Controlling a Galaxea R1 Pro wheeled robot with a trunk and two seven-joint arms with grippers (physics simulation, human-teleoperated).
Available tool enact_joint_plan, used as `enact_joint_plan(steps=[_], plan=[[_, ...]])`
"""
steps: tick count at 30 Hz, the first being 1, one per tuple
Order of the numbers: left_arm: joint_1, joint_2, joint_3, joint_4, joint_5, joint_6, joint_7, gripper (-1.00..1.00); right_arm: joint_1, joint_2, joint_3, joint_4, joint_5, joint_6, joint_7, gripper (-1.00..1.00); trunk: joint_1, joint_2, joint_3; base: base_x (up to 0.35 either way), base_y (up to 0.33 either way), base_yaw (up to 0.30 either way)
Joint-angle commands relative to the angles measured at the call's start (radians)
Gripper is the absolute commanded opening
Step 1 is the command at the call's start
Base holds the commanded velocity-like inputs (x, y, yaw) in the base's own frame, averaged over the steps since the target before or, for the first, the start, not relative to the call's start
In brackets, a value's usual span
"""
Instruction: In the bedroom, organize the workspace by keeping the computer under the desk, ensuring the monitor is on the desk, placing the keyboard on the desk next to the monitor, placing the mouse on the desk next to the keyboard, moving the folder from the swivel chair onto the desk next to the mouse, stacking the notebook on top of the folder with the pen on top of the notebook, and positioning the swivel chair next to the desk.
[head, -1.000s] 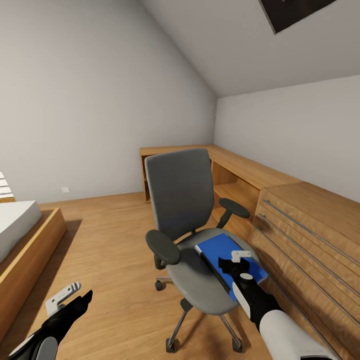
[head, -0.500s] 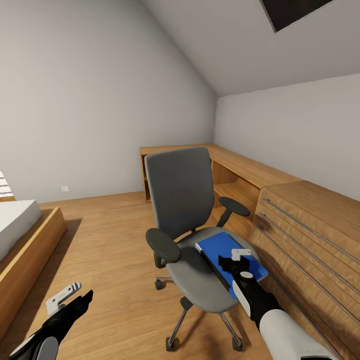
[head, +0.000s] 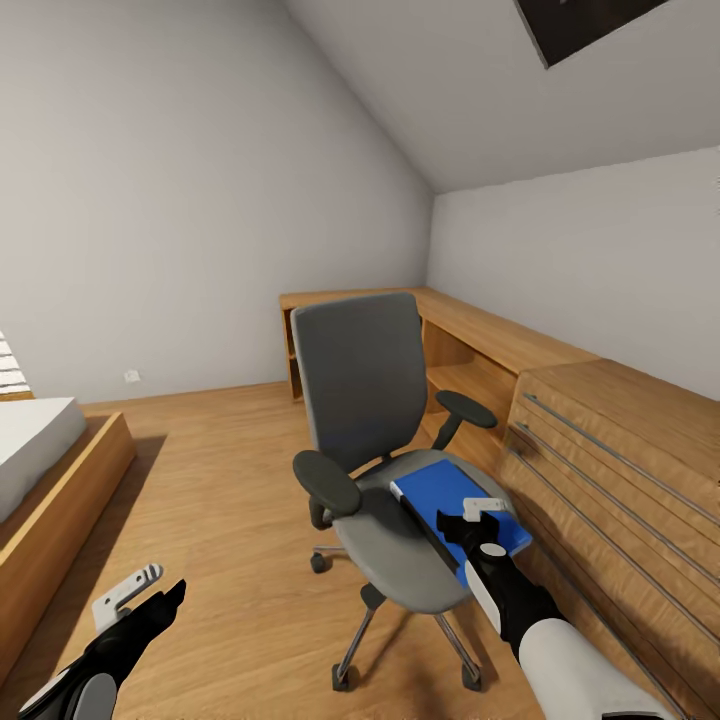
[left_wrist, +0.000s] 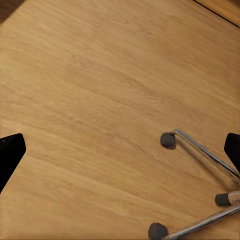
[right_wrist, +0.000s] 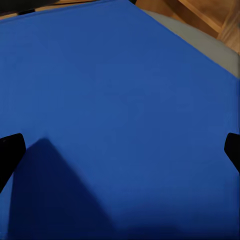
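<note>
My right gripper (head: 478, 522) hangs low over the folder (head: 452, 494), its jaws spread wide and grasping nothing; in the right wrist view the two black fingertips (right_wrist: 10, 150) stand far apart at the edges with the blue cover (right_wrist: 120, 115) between them. The folder lies flat on the seat of the swivel chair (head: 385, 450), toward the seat's right side, close to the light wood chest (head: 620, 470) on the right. I judge it light, thin and fairly stiff, with a smooth cover that could slide on the upholstery. Lying flat, it offers no face to pinch, so I would take it by an edge, most likely the near right one that reaches the seat's rim. My left gripper (head: 150, 592) hangs released over the wood floor (left_wrist: 100, 100), near the chair's chrome base (left_wrist: 200, 160).
</note>
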Motion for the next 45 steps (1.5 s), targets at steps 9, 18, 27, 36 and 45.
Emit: enact_joint_plan(steps=[9, 18, 27, 36, 45], plan=[[-0.001, -0.001, 0.001, -0.002, 0.010, 0.004, 0.007, 1.00, 0.000, 0.000, 0.000, 0.030, 0.000, 0.002, -0.003, 1.00, 0.000, 0.000, -0.001, -0.015, 0.000, 0.000], [-0.001, -0.001, 0.001, -0.002, 0.010, 0.004, 0.007, 1.00, 0.000, 0.000, 0.000, 0.029, 0.000, 0.003, -0.003, 1.00, 0.000, 0.000, -0.001, -0.023, 0.000, 0.000], [-0.001, -0.001, 0.001, -0.002, 0.010, 0.004, 0.007, 1.00, 0.000, 0.000, 0.000, 0.028, 0.001, 0.002, -0.003, 1.00, 0.000, 0.000, -0.001, -0.205, 0.000, 0.000], [-0.001, -0.001, 0.001, -0.002, 0.009, 0.004, 0.007, 1.00, 0.000, 0.000, 0.000, 0.029, 0.001, 0.003, -0.003, 1.00, 0.000, 0.000, -0.001, -0.029, 0.000, 0.000], [-0.001, -0.001, 0.001, -0.002, 0.010, 0.006, 0.007, 1.00, 0.000, 0.000, 0.000, 0.029, 0.001, 0.002, -0.003, 1.00, 0.000, 0.000, -0.001, -0.002, 0.000, 0.000]])
